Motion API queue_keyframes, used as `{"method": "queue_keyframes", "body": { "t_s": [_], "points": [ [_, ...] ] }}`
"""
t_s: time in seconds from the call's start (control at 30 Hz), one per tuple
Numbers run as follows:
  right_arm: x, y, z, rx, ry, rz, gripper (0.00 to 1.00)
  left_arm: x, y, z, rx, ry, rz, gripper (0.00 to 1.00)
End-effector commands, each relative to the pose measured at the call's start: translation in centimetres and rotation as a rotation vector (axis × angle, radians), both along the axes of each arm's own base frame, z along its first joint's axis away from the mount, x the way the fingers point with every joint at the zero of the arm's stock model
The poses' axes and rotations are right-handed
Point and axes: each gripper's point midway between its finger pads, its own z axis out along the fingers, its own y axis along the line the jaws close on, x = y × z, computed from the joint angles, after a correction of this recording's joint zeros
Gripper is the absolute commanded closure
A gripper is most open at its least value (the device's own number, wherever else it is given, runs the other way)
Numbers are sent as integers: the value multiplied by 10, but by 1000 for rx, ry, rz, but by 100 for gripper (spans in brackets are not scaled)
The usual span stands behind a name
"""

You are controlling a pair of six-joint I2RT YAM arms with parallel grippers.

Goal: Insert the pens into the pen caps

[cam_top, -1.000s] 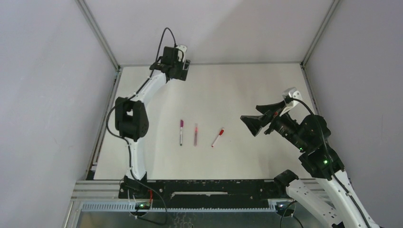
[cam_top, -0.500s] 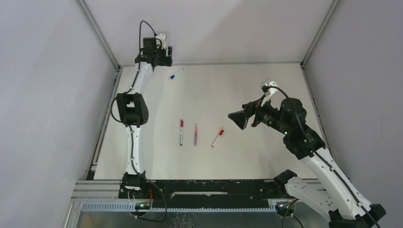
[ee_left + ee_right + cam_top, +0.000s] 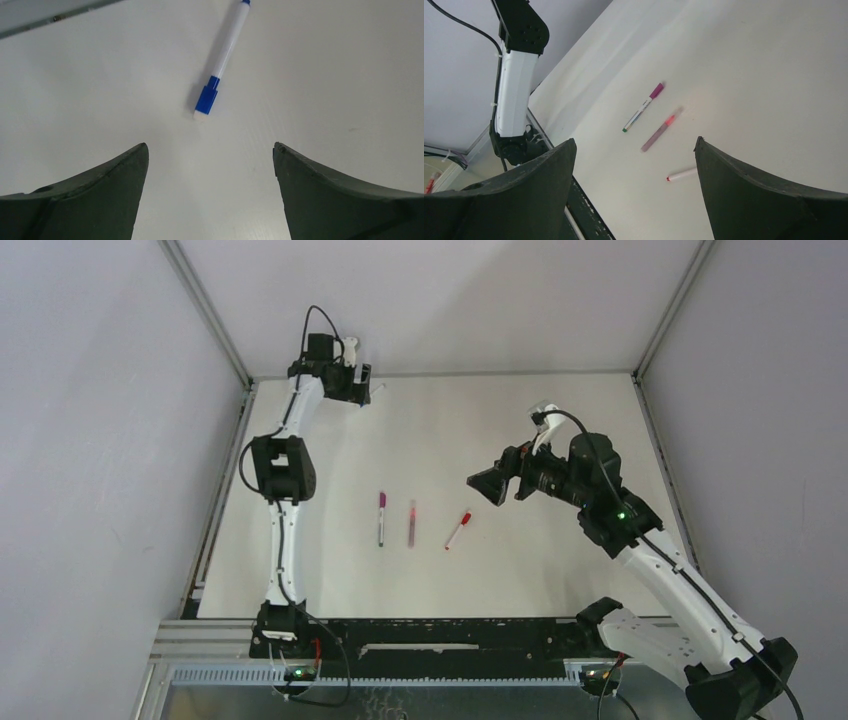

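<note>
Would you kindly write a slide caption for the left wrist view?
Open left gripper above the table, a blue-capped pen lying free just ahead of it.

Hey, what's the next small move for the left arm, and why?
Probably lower the left gripper to the blue pen to grip it. Its jaws stand open with nothing between them, and the blue pen lies free on the table just ahead of the fingertips, its blue cap already on. That pen still seems to be there to grip.
</note>
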Motion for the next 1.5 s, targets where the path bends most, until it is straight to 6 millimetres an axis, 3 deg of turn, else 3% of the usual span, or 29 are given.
{"method": "queue_keyframes", "body": {
  "t_s": [0.0, 0.3, 0.5, 0.6, 0.8, 1.03, 1.17, 1.33, 1.47],
  "points": [
    [-1, 6, 34, 67, -69, 22, 5, -1, 12, 13, 42, -1, 14, 2],
    [-1, 9, 32, 80, -36, 20, 5, 2, 20, 20, 61, -23, 80, 0],
    [5, 16, 31, 96, -6, 30, 5, 5, 22, 56, 41, -83, 162, 0],
    [5, 21, 32, 103, 5, 37, 5, 10, 1, 70, -102, -108, 162, 0],
    [3, 23, 34, 102, 9, 37, 5, 24, -21, 59, -249, -84, 226, 0],
    [3, 21, 37, 108, 14, 17, 5, 19, -33, 14, -377, 62, 325, 0],
    [1, 22, 39, 116, 15, 23, 5, 15, -24, -8, -324, 98, 376, 0],
    [0, 23, 39, 117, 18, 32, 6, 16, -7, -2, -249, 62, 444, 3],
    [0, 25, 35, 108, 24, 45, 6, 24, -15, 18, -266, -10, 376, 2]
  ]
}}
